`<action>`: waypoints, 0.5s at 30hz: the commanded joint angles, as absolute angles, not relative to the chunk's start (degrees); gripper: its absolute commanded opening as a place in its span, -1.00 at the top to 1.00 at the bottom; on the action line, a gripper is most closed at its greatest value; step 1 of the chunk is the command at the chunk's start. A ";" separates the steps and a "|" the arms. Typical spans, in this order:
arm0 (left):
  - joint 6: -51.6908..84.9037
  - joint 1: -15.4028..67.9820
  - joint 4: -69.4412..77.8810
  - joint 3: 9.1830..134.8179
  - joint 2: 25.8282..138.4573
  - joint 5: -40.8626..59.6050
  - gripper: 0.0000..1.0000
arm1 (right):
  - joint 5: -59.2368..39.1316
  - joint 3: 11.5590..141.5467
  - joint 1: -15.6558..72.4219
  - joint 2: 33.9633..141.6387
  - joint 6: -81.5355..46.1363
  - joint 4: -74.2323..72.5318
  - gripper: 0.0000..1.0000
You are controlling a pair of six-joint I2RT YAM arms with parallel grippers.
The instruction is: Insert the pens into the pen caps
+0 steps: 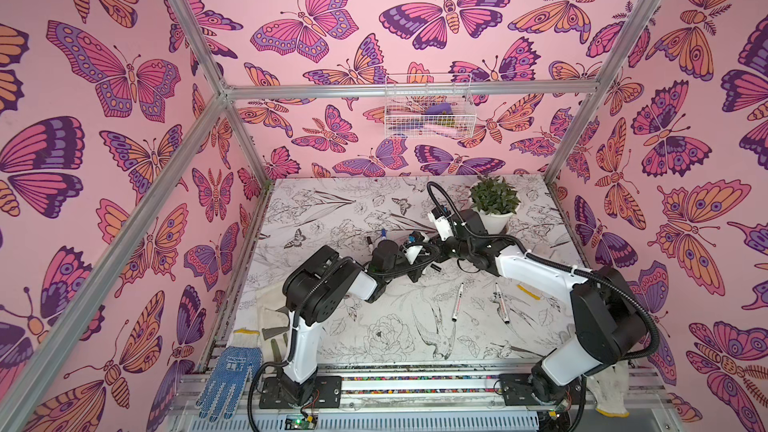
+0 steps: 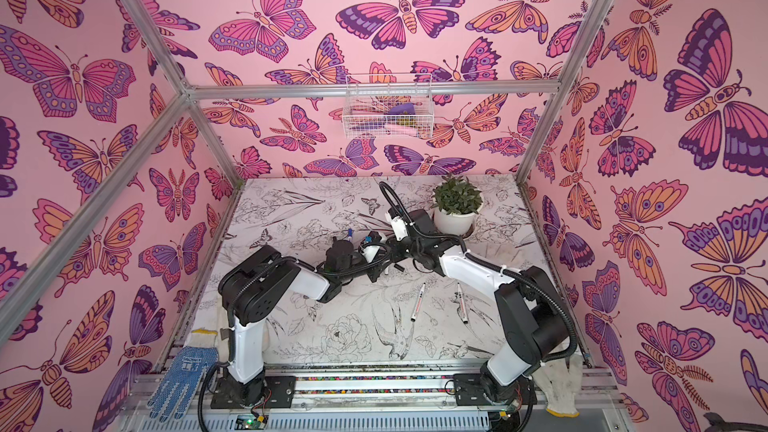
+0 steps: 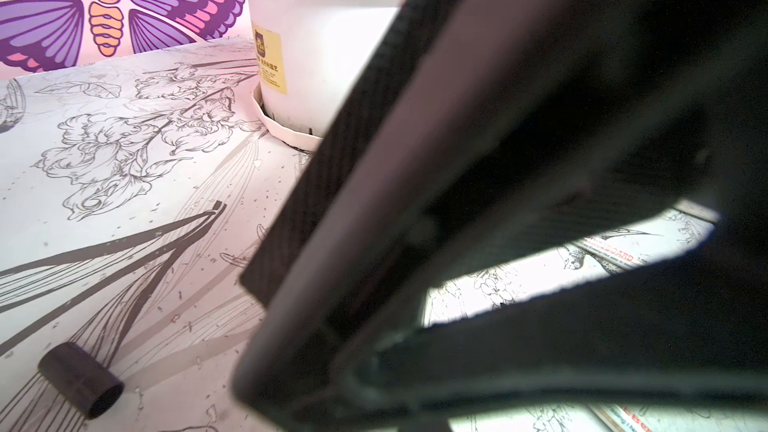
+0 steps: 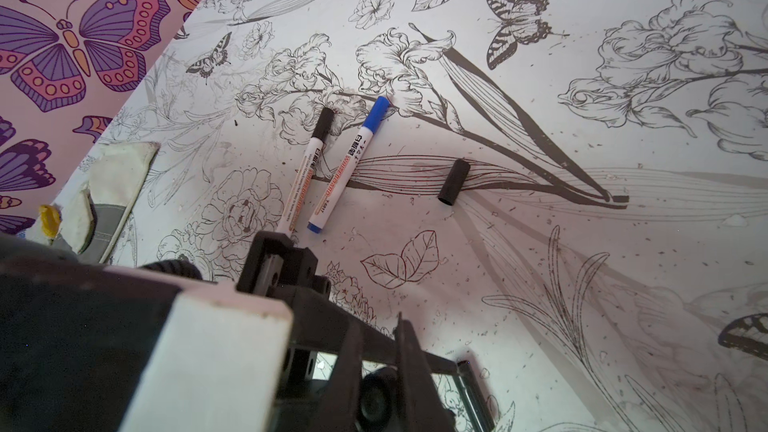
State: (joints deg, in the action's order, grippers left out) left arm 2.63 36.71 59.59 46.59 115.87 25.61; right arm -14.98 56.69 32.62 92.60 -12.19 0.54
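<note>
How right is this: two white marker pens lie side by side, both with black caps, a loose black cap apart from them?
Not both: the right wrist view shows one black-capped white marker pen; the other pen wears a blue plastic cap. The loose black cylindrical cap lies apart.

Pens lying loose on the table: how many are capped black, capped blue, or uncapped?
Black-capped pen: 1
Blue-capped pen: 1
Uncapped pens: 2
Total lying in view: 4
</note>
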 commanded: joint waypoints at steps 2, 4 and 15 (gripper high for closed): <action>6.06 31.23 73.20 49.55 112.35 8.53 1.00 | -27.86 47.19 38.32 100.07 -15.67 31.49 1.00; 6.28 30.98 73.30 49.81 111.99 8.64 1.00 | -27.45 46.52 38.31 100.87 -16.08 31.14 1.00; 5.82 29.27 72.51 55.31 112.84 9.32 1.00 | -24.89 49.30 38.24 99.77 -15.64 30.09 1.00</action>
